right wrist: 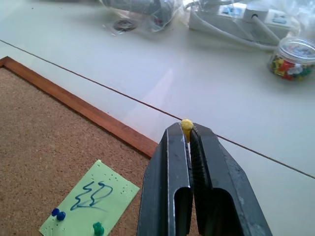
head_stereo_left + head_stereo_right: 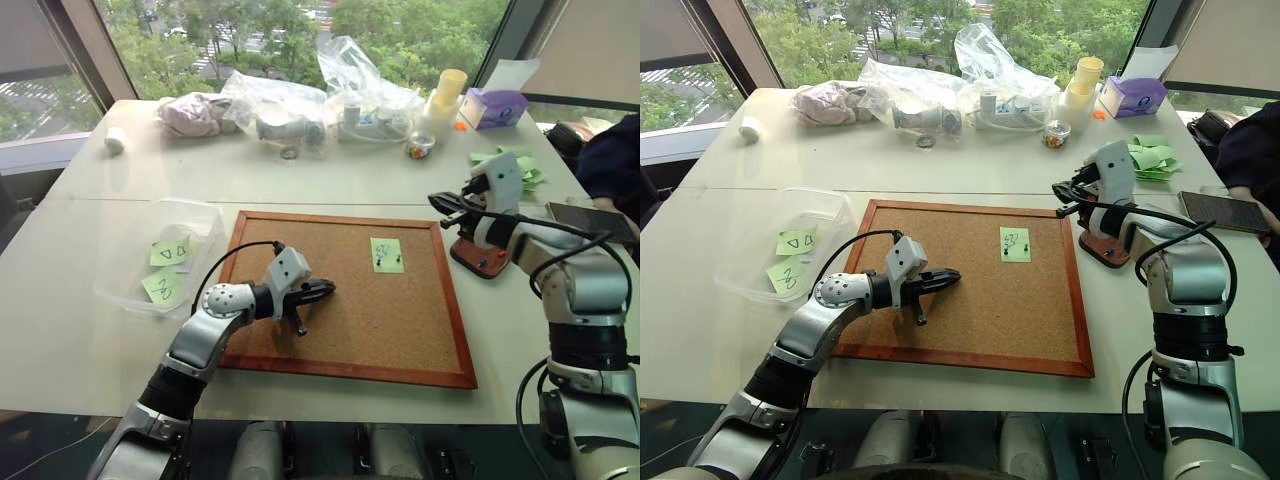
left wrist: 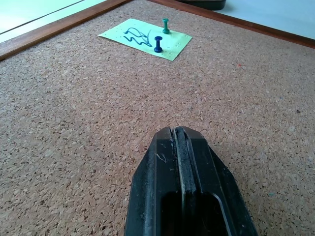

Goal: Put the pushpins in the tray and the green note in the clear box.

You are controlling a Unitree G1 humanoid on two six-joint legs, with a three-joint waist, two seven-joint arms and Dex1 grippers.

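Observation:
The green note [image 2: 387, 255] lies on the corkboard, held by a green pushpin [image 3: 166, 25] and a blue pushpin [image 3: 158, 44]. My right gripper [image 2: 438, 202] hangs above the board's right edge, shut on a yellow pushpin [image 1: 186, 125] at its fingertips. The reddish-brown tray [image 2: 478, 260] sits on the table just right of the board, below that gripper. On the left stands the clear box [image 2: 128, 268] with two green notes inside. My left gripper [image 2: 322, 291] is shut and empty, low over the board's left half, pointing toward the note.
The wood-framed corkboard [image 2: 340, 325] fills the table's middle. Along the far edge lie plastic bags [image 2: 290, 105], a jar of pins [image 2: 421, 147], yellow cups [image 2: 450, 90] and a purple box [image 2: 492, 107]. A green paper heap [image 2: 522, 165], a dark tablet [image 2: 590, 220] and a person's sleeve [image 2: 612, 160] are on the right.

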